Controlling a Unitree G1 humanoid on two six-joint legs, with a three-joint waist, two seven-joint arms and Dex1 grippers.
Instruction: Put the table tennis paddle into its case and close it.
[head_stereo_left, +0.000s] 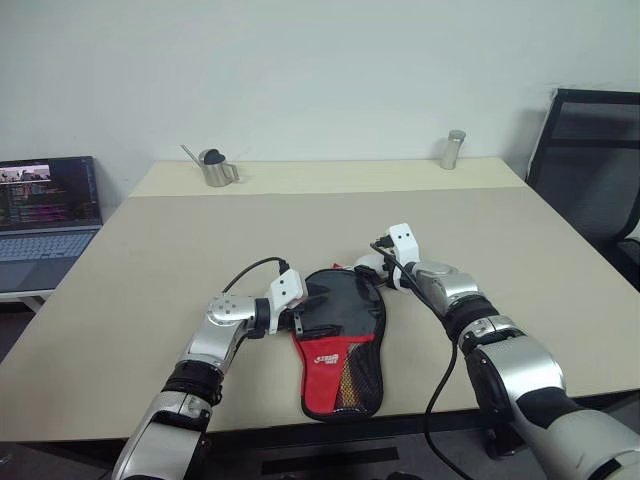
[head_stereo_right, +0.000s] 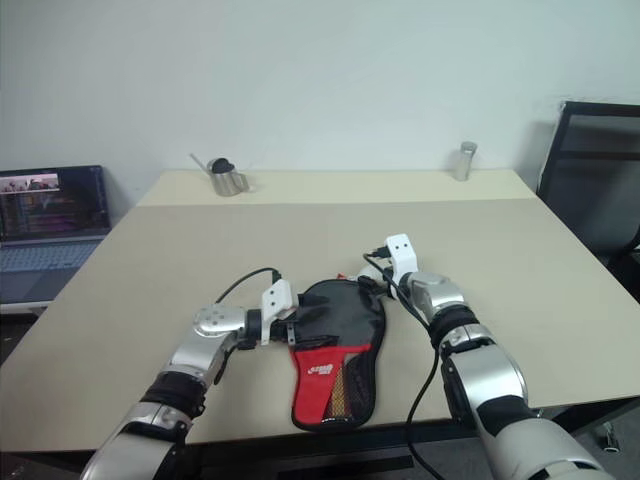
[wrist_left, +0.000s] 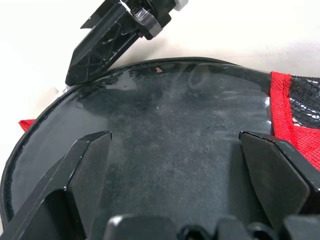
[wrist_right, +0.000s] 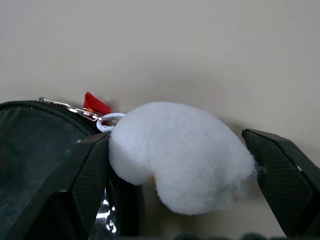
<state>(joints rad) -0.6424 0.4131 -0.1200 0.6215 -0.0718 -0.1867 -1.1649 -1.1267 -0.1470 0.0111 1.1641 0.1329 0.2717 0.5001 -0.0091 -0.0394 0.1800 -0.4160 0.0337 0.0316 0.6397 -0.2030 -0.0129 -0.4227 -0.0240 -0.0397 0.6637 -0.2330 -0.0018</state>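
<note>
Black fabric of the case (head_stereo_left: 340, 335) is lying at centre frame, both claws gaping wide and empty. The right claw (wrist_right: 180, 165) is bracketing the white pompom (wrist_right: 182, 155); it should be pinching squarely before pulling the zipper.

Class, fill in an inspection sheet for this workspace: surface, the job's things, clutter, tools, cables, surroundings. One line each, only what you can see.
Surface: beige table, mostly bare.
Job's things: black-and-red case lies flat at the near edge, red end toward the robot; a white fluffy charm hangs at its zipper pull. Paddle: nothing seen.
Clutter: small metal watering can and a metal cylinder at the far edge.
Tools: left tool open over the case's black head; right tool open around the charm, not closed on it.
Cables: black cable looping from the left wrist; another along the right arm.
Surroundings: laptop at left, black chair at right, white wall.
</note>
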